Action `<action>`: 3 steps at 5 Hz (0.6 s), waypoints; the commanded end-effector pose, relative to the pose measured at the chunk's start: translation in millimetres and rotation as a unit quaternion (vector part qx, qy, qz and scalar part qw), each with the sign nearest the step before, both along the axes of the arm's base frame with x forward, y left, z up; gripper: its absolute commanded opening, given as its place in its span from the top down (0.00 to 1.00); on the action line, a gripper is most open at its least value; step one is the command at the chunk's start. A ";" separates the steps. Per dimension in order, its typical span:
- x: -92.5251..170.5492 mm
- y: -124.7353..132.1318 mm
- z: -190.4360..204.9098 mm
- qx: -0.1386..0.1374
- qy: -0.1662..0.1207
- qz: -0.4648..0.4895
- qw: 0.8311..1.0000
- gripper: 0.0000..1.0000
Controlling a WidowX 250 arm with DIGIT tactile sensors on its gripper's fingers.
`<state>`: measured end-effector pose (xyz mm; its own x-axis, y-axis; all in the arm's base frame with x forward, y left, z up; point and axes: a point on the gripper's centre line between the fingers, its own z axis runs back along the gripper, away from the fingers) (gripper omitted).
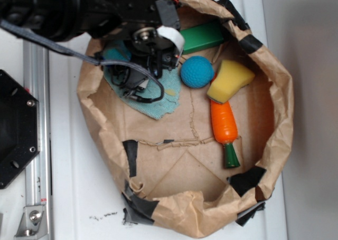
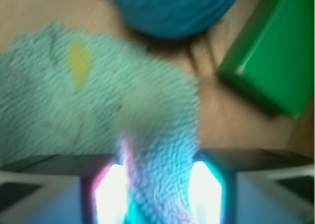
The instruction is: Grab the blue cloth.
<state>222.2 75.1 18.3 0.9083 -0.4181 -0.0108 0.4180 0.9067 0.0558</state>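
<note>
The blue cloth [image 1: 158, 100] is a pale teal terry rag with a small yellowish spot, lying on the floor of the brown paper bag [image 1: 274, 124] at the upper left. In the wrist view the blue cloth [image 2: 98, 101] fills the left and middle, and a bunched fold of it rises between the two fingers. My gripper [image 1: 138, 76] sits on the rag's upper part; its jaws [image 2: 157, 194] are closed on that fold. The round darker-blue ball [image 1: 197, 72] lies just right of the rag.
A green block [image 1: 203, 36] lies at the bag's back. A yellow sponge [image 1: 229, 80] and an orange toy carrot [image 1: 224, 125] lie to the right of the ball. The crumpled paper walls stand all round. A metal rail [image 1: 36, 145] runs along the left.
</note>
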 end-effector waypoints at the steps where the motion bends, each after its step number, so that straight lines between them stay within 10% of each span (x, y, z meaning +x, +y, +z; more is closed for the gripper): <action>1: 18.0 -27.0 51.9 -0.007 -0.035 -0.001 0.999 1.00; 3: 50.3 -99.8 151.5 -0.035 -0.040 0.093 0.994 1.00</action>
<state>263.4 -12.1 152.9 0.9756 -0.2183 0.0237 0.2182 0.9759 0.0071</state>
